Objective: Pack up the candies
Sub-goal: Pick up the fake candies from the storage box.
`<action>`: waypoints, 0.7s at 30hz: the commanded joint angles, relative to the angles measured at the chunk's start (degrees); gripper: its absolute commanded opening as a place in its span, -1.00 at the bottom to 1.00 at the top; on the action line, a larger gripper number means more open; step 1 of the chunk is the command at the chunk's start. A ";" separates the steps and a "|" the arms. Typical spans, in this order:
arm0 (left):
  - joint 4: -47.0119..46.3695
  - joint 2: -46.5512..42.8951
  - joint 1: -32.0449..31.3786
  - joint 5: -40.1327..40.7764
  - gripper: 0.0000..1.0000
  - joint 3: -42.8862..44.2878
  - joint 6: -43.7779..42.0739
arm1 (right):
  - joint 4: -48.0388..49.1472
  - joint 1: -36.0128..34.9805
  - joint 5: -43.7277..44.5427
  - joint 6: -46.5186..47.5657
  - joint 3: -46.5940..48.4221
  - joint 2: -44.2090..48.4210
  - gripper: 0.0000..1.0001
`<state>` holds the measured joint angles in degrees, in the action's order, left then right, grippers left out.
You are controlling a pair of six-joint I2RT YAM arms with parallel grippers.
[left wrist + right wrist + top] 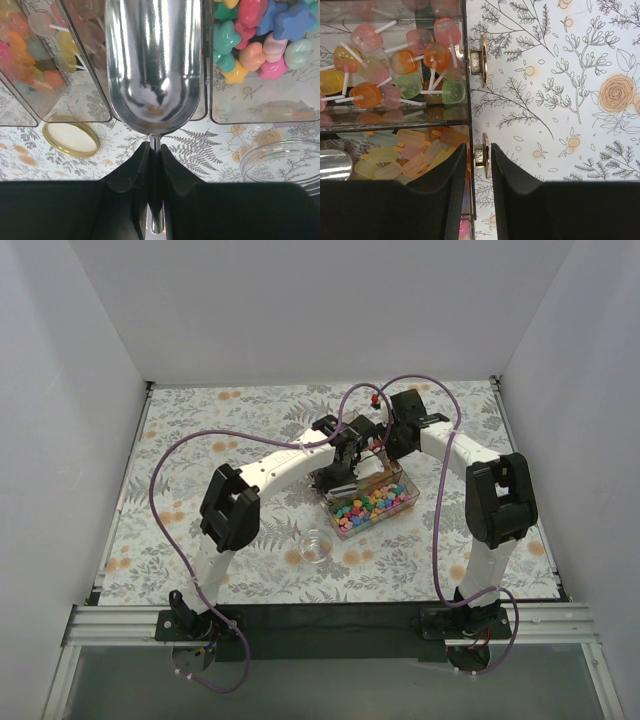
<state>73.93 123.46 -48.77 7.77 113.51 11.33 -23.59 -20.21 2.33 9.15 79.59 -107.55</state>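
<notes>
A clear compartment box (340, 502) holds the candies (372, 505). Flower-shaped candies (260, 35) fill its right compartment, lollipops (40, 50) the left one. My left gripper (155, 146) is shut on the thin handle of a shiny metal scoop (152, 65), whose bowl lies over the middle compartment and looks empty. My right gripper (479, 150) is closing at the box's far side with a small metal knob (483, 155) between its fingers. The right finger is close against the knob's disc. Lollipops (410, 65) and popsicle-shaped candies (405, 152) show through the wall.
A small clear jar (316, 545) stands on the fern-print cloth in front of the box, seen also as a glass rim (280, 160). Its gold lid (70, 137) lies flat near the box. A second knob (479, 61) sits on the neighbouring compartment. White walls surround the table.
</notes>
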 commanded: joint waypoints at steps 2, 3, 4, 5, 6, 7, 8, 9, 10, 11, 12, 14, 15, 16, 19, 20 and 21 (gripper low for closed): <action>0.78 0.20 0.17 -1.18 -1.00 1.98 -0.70 | 1.80 0.52 -1.18 -0.71 -1.10 0.23 -0.40; 0.86 0.20 0.17 -1.00 -1.00 1.89 -0.61 | 1.88 0.52 -1.10 -0.71 -1.11 0.32 -0.57; 0.95 0.38 0.17 -0.83 -1.00 1.89 -0.44 | 1.89 0.52 -0.92 -0.62 -1.11 0.32 -0.68; 0.86 0.55 0.17 -0.83 -1.00 1.97 -0.61 | 1.80 0.52 -0.92 -0.53 -1.11 0.32 -0.74; 0.78 0.82 0.17 -0.74 -1.00 2.24 -0.61 | 1.80 0.52 -1.10 -0.45 -1.11 0.32 -0.84; 0.78 1.08 0.17 -0.83 -1.00 2.59 -0.61 | 1.88 0.52 -1.10 -0.36 -1.02 0.32 -0.88; 0.86 1.26 0.08 -0.91 -1.00 2.94 -0.52 | 1.89 0.52 -1.27 -0.27 -0.93 0.32 -0.91; 0.86 1.52 0.08 -1.00 -1.00 3.20 -0.52 | 1.89 0.52 -1.45 -0.18 -0.93 0.41 -0.97; 0.78 1.70 0.08 -1.18 -1.00 3.20 -0.52 | 1.89 0.52 -1.36 -0.27 -0.93 0.50 -0.97; 0.86 1.78 0.08 -1.35 -1.00 3.12 -0.52 | 1.89 0.52 -1.36 -0.27 -1.02 0.50 -0.97; 0.86 1.87 0.08 -1.35 -1.00 3.03 -0.52 | 1.89 0.43 -1.53 -0.36 -1.02 0.67 -0.97; 0.95 2.05 0.08 -1.70 -1.00 3.03 -0.52 | 1.97 0.43 -1.80 -0.45 -1.28 0.85 -0.97; 0.95 2.31 0.08 -1.71 -1.00 3.12 -0.61 | 2.15 0.34 -1.89 -0.53 -1.28 0.93 -0.97; 0.86 2.49 0.17 -1.79 -1.00 3.38 -0.52 | 2.06 0.34 -1.80 -0.71 -1.37 1.02 -0.97; 0.69 3.36 -0.09 -2.06 -1.00 3.99 -0.35 | 2.24 0.17 -1.89 -0.97 -1.37 1.02 -0.97; 0.78 3.63 -0.44 -2.32 -1.00 4.17 -0.17 | 2.24 -0.01 -1.89 -1.06 -1.28 0.94 -0.97; 0.69 4.15 -0.53 -2.49 -1.00 4.26 -0.17 | 2.32 -0.10 -1.89 -1.24 -1.28 0.85 -0.97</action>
<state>74.67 126.30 -48.71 7.05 115.68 11.44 -23.00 -19.97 0.80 8.69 78.83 -107.55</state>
